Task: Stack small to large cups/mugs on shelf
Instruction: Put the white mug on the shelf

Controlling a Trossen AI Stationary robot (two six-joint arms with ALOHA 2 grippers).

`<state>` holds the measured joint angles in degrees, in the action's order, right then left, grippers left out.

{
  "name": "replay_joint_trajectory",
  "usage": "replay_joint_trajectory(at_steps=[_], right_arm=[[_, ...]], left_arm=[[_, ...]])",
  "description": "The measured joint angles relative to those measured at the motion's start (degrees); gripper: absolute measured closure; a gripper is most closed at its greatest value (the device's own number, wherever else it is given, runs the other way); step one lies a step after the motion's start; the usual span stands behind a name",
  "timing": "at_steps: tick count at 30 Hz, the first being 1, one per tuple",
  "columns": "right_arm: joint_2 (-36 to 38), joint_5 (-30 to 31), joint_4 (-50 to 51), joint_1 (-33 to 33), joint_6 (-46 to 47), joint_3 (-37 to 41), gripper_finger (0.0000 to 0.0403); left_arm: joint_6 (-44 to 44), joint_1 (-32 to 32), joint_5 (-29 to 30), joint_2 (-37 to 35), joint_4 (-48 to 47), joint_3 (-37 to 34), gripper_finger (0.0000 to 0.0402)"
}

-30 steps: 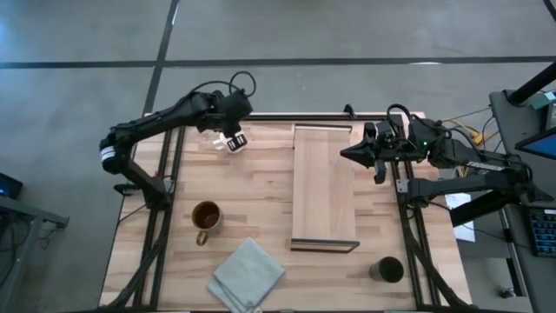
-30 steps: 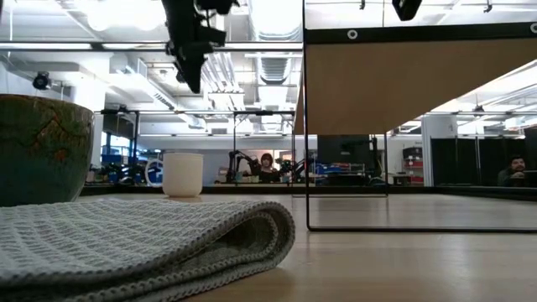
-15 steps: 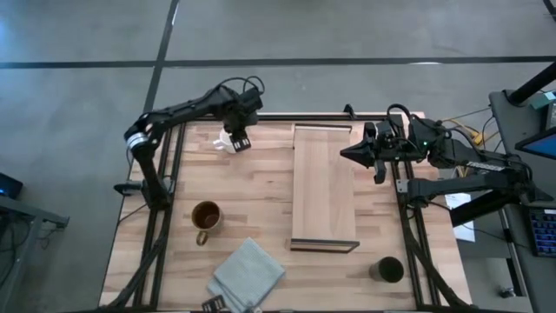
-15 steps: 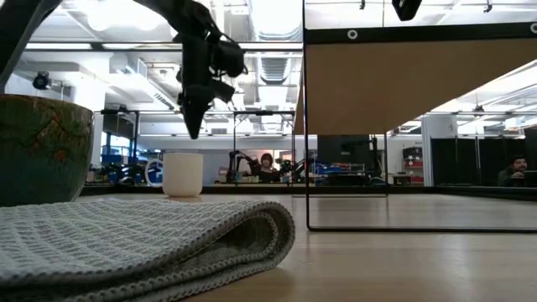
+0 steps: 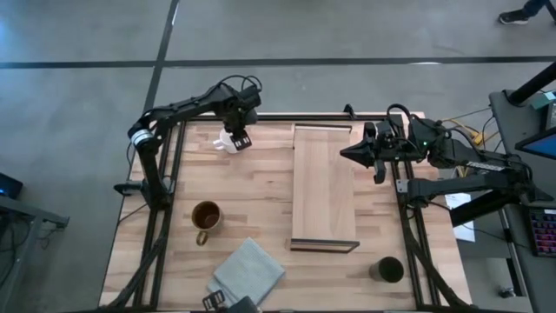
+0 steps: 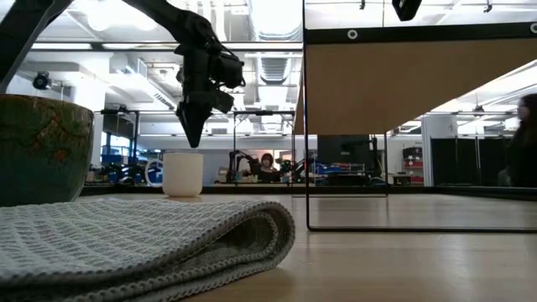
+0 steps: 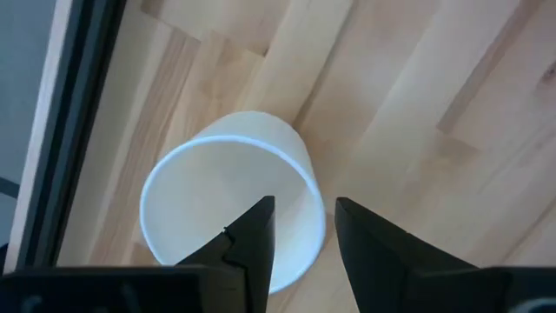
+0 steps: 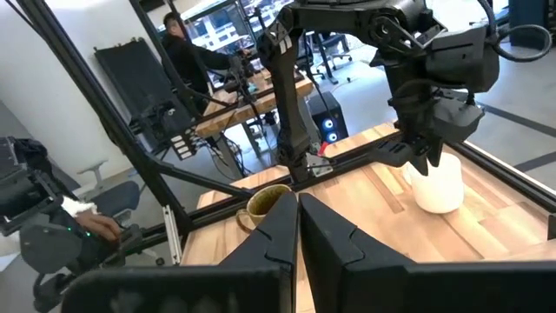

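Observation:
The white mug (image 5: pixel 226 141) (image 6: pixel 182 174) stands on its base near the table's far left corner. My left gripper (image 5: pixel 237 132) (image 7: pixel 302 228) hangs open just above it, pointing down, with one finger over the mug's mouth (image 7: pixel 217 200) and the other outside its wall; the low view shows a small gap between the fingertips and the rim. The brown mug (image 5: pixel 207 217) stands at mid-left. The dark green cup (image 5: pixel 388 270) (image 6: pixel 42 151) is at the near right. The shelf (image 5: pixel 324 187) lies along the table's middle. My right gripper (image 5: pixel 346 154) (image 8: pixel 300 213) waits, shut, beside the shelf's far right.
A folded grey cloth (image 5: pixel 248 274) (image 6: pixel 143 243) lies at the near edge, left of the shelf's dark metal rim (image 5: pixel 324 246). Bare wood lies between the white mug and the shelf. A dark frame (image 5: pixel 165 200) runs along the table's left side. People sit in the room beyond (image 8: pixel 178 35).
My left gripper has come down from well above toward the white mug and now hangs just over its rim, while the arm's elbow swung in toward the table's far left corner. The mugs, shelf and right arm have kept still.

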<state>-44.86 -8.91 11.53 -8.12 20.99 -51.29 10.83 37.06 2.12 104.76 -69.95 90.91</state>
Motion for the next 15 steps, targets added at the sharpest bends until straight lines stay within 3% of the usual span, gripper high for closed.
replay_joint_trajectory(at_steps=[15], right_arm=[[-0.3,0.0,0.0,0.0,1.8,0.0,0.0394]], left_arm=[[0.0,0.0,0.0,0.1,4.2,-5.5,0.0294]])
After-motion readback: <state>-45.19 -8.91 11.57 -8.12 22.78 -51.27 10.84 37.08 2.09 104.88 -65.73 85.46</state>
